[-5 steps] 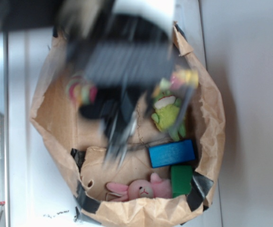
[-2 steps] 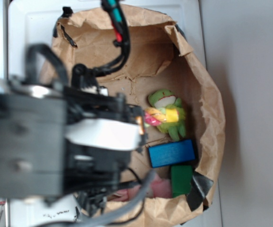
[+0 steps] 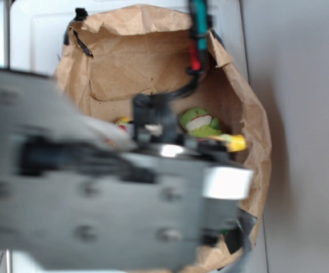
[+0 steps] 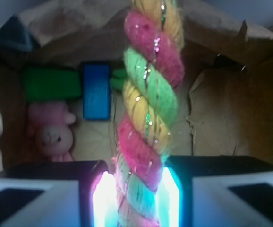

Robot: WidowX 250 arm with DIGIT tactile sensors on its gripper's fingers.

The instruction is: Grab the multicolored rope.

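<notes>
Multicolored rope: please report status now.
Gripper shut on multicolored rope. Rope runs up from the jaws. Nothing in the way.

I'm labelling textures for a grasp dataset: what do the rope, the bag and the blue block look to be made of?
The multicolored rope looks like soft twisted fibre, probably cotton: fuzzy pink, yellow and green strands with glinting threads, held between the fingers. The bag is brown paper, matte, creased and torn at the edges. The blue block appears smooth, flat and hard, whether painted wood or plastic I cannot tell.
</notes>
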